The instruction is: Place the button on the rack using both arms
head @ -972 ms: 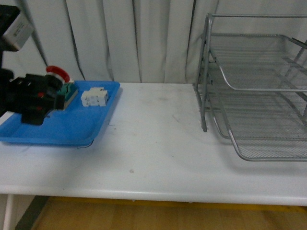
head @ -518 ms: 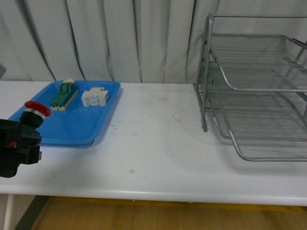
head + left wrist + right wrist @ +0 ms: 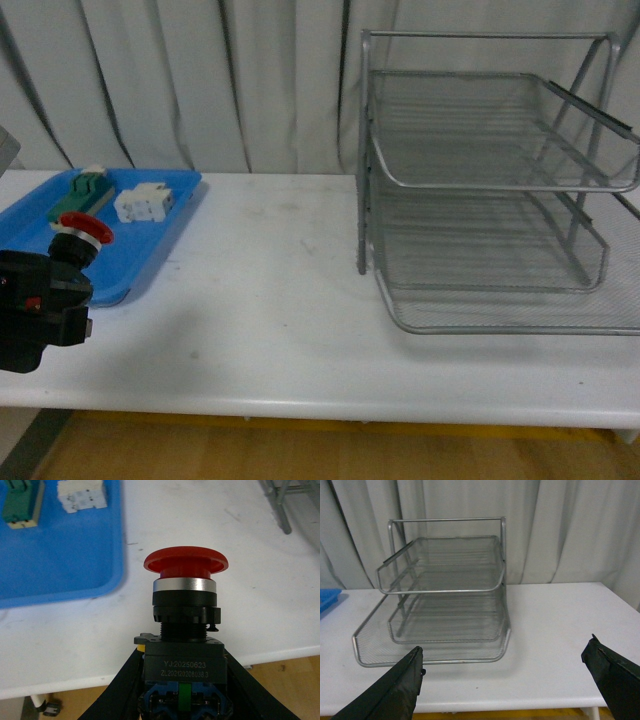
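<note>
- Left end effector (image 3: 182, 680) grips the button (image 3: 185, 567), held above the worktop (image 3: 280, 300).
- Remaining: carry to the rack (image 3: 480, 185), far right; right end effector (image 3: 505, 650) gapes empty.

In the front view, your left hand (image 3: 50, 290) runs off the picture's side. It hides the button (image 3: 82, 232) below its black neck and covers part of the blue tray (image 3: 140, 250) at the counter's left edge. The rack (image 3: 480, 180), near the picture's right edge, has its lowest tray cut off. The left wrist view crops the button's base and shows the rack only as a blurred leg. Your right hand (image 3: 505, 650) shows only two finger ends.
</note>
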Robot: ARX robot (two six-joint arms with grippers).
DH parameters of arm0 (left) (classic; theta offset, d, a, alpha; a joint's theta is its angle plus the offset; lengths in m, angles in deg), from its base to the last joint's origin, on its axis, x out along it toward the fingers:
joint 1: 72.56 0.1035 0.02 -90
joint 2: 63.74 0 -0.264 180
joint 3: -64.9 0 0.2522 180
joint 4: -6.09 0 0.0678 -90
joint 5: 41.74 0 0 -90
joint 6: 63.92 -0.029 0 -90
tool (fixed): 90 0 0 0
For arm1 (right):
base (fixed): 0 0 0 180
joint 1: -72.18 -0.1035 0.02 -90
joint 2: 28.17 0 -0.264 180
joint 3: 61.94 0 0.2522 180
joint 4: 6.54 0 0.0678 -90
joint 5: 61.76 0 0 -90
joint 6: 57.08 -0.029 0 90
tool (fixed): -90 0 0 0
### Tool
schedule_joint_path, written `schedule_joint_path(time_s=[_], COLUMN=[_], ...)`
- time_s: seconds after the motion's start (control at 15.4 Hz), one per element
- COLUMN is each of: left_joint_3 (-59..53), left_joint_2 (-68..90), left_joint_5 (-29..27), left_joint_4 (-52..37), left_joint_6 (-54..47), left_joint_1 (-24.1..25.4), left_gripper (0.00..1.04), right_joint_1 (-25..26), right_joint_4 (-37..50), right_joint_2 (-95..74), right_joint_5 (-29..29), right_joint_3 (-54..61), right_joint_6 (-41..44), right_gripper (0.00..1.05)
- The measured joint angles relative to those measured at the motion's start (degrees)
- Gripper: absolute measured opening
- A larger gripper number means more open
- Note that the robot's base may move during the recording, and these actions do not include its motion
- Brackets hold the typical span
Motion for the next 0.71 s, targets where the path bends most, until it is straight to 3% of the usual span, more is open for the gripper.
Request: schedule_joint_path(time_s=[0.52, 0.71], left_joint_3=[0.66, 5.68], left_joint_2=[0.04, 2.71], left_joint_5=[-0.11, -1.27], left_joint_4=[0.28, 0.00], left_joint_6=[0.15, 2.78], left_joint_1=[-0.70, -5.99], left_gripper=[0.36, 0.36], right_joint_1=[0.00, 0.00], right_joint_4=[0.07, -0.07], right_joint_2=[0.02, 0.02], right_joint_5=[-0.02, -0.15], right_joint_3=[0.00, 0.00], right_joint_6=[0.00, 0.00], right_gripper=[0.98, 0.98])
